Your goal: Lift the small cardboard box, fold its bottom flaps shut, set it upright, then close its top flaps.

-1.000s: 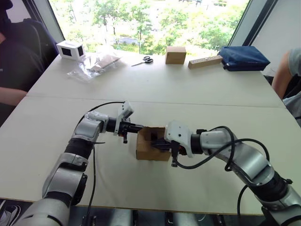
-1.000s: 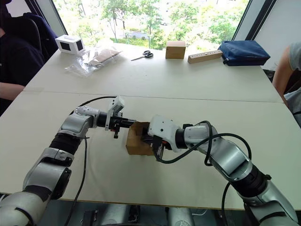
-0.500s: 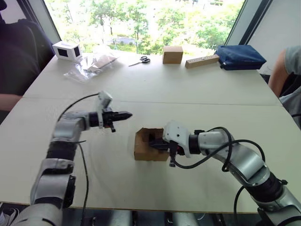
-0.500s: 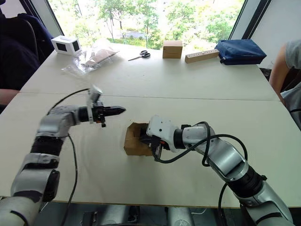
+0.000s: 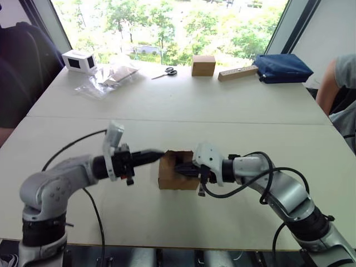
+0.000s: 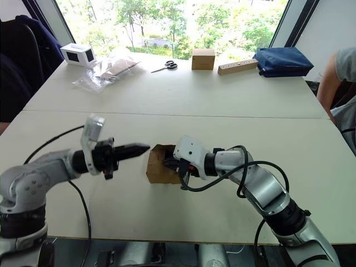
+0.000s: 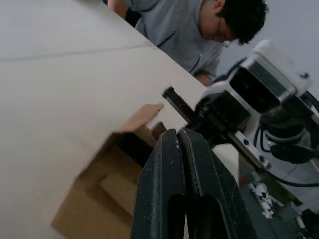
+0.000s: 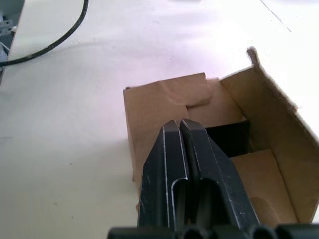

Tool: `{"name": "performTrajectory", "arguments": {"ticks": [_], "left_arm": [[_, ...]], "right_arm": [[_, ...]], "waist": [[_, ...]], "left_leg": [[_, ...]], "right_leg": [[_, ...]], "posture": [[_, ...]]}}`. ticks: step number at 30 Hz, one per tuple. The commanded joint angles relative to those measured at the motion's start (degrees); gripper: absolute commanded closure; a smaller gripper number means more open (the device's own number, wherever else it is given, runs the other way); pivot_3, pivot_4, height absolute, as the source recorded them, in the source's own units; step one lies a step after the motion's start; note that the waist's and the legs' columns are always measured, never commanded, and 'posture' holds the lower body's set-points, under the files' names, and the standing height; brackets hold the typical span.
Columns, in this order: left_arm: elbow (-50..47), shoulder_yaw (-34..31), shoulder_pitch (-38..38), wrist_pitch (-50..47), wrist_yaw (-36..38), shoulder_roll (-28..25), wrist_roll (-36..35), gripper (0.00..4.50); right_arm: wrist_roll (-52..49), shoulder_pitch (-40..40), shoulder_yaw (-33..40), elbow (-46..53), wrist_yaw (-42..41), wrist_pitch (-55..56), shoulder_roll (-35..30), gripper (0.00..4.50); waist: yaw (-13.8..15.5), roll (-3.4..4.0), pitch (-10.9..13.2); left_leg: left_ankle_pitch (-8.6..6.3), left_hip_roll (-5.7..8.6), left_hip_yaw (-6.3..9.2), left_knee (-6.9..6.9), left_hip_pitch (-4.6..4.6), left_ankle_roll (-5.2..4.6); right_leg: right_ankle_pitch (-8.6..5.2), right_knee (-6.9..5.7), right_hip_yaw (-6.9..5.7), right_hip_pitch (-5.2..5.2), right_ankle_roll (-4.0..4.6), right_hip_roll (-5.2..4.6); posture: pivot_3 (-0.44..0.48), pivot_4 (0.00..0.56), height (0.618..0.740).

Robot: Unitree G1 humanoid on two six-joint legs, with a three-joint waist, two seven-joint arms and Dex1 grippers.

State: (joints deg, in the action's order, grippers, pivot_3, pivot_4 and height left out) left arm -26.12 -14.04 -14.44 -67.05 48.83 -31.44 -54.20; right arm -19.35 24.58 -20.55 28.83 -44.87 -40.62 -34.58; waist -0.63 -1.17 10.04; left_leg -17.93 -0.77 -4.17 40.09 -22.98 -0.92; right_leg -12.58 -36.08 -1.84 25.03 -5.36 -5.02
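Left eye view: the small cardboard box (image 5: 173, 175) is seen resting on the near half of the white counter (image 5: 183, 100), its open top facing upward. The left gripper (image 5: 157, 153) is held level just beside the box's left upper edge, its fingers pressed together into a point; contact with the box cannot be confirmed. The right gripper (image 5: 182, 168) is reached into the open top from the right. At the far edge of the counter a second brown box (image 5: 203, 65), scissors (image 5: 167, 72), a wooden block (image 5: 240, 72), a blue pouch (image 5: 285, 68), a white box with dark panels (image 5: 79, 60) and a clear plastic bag (image 5: 108, 79) are noted, all well apart from the task's box.

Right eye view: the same arrangement is recorded. A small gap is visible between the left gripper's tip and the box. A person's arm (image 6: 334, 75) is seen at the far right.

Left wrist view: the left fingers (image 7: 164, 169) are shown closed against each other, empty. Beyond them the box's open interior and a raised flap (image 7: 145, 115) are visible, with the right gripper's black serrated rod above the opening. A person in a grey shirt (image 7: 182, 30) is seated beyond the counter.

Right wrist view: the right fingers (image 8: 172, 159) are shown pressed together, nothing between them, directed into the open box, whose inner flaps lie partly folded down inside it.
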Motion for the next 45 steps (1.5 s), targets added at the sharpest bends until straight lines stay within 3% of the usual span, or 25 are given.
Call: {"name": "performTrajectory", "arguments": {"ticks": [1,11,22,25,27,34,40,45], "left_arm": [[-1.01,4.11,0.54,5.12,0.06,-2.88,4.19,4.42],[3.18,13.73,0.23,15.15,3.88,-6.81,12.70,4.42],[6.69,18.03,-0.72,20.76,5.16,-6.62,16.95,4.42],[7.73,19.23,-0.71,21.79,6.12,-7.05,18.06,4.42],[7.79,20.59,-0.38,22.95,7.17,-7.81,19.27,4.42],[7.94,20.28,-0.75,23.18,6.08,-6.55,18.58,4.42],[7.90,20.07,-0.88,22.91,5.78,-6.37,18.34,4.42],[6.63,19.25,-0.84,20.80,6.29,-6.31,15.54,4.42]], "right_arm": [[0.02,0.12,1.61,1.29,0.63,0.33,0.60,4.50],[-1.15,0.03,4.05,1.20,0.71,-0.07,0.43,4.50],[-3.36,0.56,6.65,1.52,0.33,-0.97,0.95,4.50],[-19.35,6.52,19.97,-1.49,2.70,-7.31,7.24,4.50],[-23.78,9.34,24.02,-3.23,3.06,-9.56,8.26,4.50],[-9.63,13.29,12.60,-8.95,2.54,-5.28,1.38,4.50],[-3.52,11.43,5.03,-7.85,-0.26,-1.85,-0.67,4.50],[-2.35,10.18,2.80,-5.17,-2.75,-1.38,-1.84,4.50]], "waist": [[0.16,0.00,0.00],[0.05,0.00,0.00],[0.10,0.00,0.00],[0.03,0.01,0.01],[0.02,0.06,0.02],[-0.07,0.09,-0.03],[0.02,0.09,-0.03],[-0.03,0.10,-0.03]], "left_leg": [[0.00,0.00,0.02,0.00,0.04,0.00],[-0.05,0.02,-0.03,-0.11,0.48,-0.07],[-0.06,0.02,-0.05,-0.11,0.49,-0.09],[-0.06,0.01,-0.05,-0.11,0.50,-0.09],[-0.06,-0.01,-0.06,-0.10,0.51,-0.09],[-0.11,0.02,-0.13,-0.17,0.56,-0.16],[-0.11,0.00,-0.13,-0.17,0.56,-0.16],[-0.12,-0.01,-0.13,-0.17,0.56,-0.17]], "right_leg": [[0.00,0.00,-0.01,-0.05,0.00,0.00],[-0.13,0.09,0.00,-0.43,0.21,0.00],[-0.13,0.10,0.01,-0.44,0.22,-0.02],[-0.12,0.08,0.02,-0.45,0.21,-0.03],[-0.08,0.07,0.02,-0.44,0.15,-0.03],[-0.15,0.17,0.01,-0.50,0.27,-0.12],[-0.12,0.15,0.01,-0.47,0.21,-0.07],[-0.13,0.16,0.01,-0.47,0.23,-0.07]], "posture": [[0.000,0.150,0.740],[0.000,0.150,0.740],[0.000,0.150,0.740],[0.000,0.150,0.740],[0.000,0.150,0.740],[0.000,0.150,0.740],[0.000,0.150,0.740],[0.000,0.150,0.740]]}}
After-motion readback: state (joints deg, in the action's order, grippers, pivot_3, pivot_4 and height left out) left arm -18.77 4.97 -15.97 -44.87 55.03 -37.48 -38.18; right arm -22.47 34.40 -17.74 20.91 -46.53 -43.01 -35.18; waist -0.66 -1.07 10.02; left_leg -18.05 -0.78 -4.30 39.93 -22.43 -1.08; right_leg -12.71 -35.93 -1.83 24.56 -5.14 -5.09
